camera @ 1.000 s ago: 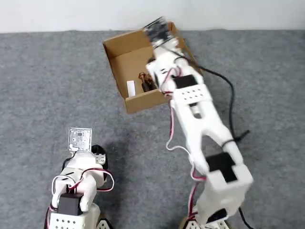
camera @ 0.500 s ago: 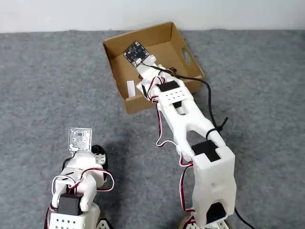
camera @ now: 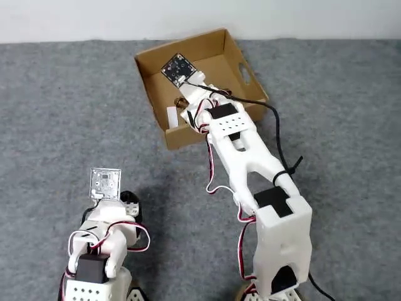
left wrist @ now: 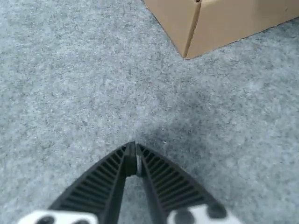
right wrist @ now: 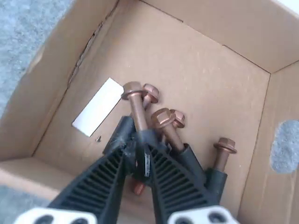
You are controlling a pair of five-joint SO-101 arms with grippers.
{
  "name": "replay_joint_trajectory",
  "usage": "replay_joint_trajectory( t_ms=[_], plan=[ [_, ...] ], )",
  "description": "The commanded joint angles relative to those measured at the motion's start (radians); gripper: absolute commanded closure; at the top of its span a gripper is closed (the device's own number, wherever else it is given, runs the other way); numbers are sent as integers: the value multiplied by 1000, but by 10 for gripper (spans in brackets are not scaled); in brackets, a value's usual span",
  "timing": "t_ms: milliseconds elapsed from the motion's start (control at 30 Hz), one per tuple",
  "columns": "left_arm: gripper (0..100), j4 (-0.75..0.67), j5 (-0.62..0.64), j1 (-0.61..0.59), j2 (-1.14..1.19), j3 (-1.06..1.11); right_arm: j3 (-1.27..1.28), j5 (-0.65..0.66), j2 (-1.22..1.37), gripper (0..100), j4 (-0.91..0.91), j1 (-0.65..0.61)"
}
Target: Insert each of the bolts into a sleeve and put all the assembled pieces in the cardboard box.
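We see the grey carpet (camera: 62,125), with the cardboard box (camera: 185,135) at 12 o'clock. Inside the box, the right gripper (right wrist: 140,142) pinches one sleeved bolt (right wrist: 137,109) above the other bolts (right wrist: 164,122). At 7 o'clock, the left gripper (left wrist: 135,156) is fully closed and empty.

Cardboard box (left wrist: 233,23) cut off at left wrist view's edge. From above, right arm (camera: 241,141) hides most box contents. Right gripper (right wrist: 138,140) covers lower shaft of gripped bolt (right wrist: 135,105).
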Motion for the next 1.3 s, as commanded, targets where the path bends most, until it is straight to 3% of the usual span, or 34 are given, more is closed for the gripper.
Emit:
replay_joint_trajectory(
  t_ms=[0,300,533,667,1267],
  plan=[
    [994,5,-5,-9,-9,-8,-29,-84,-143,991,47,1],
    [994,6,-2,-8,-8,-8,-26,-308,-390,991,234,-2],
    [994,6,-2,-8,-8,-8,-18,-514,-608,991,506,4],
    [994,6,-2,-8,-8,-8,107,-601,-733,991,601,4],
    [994,6,-2,-8,-8,-8,987,-608,-1495,991,456,240]
  ],
)
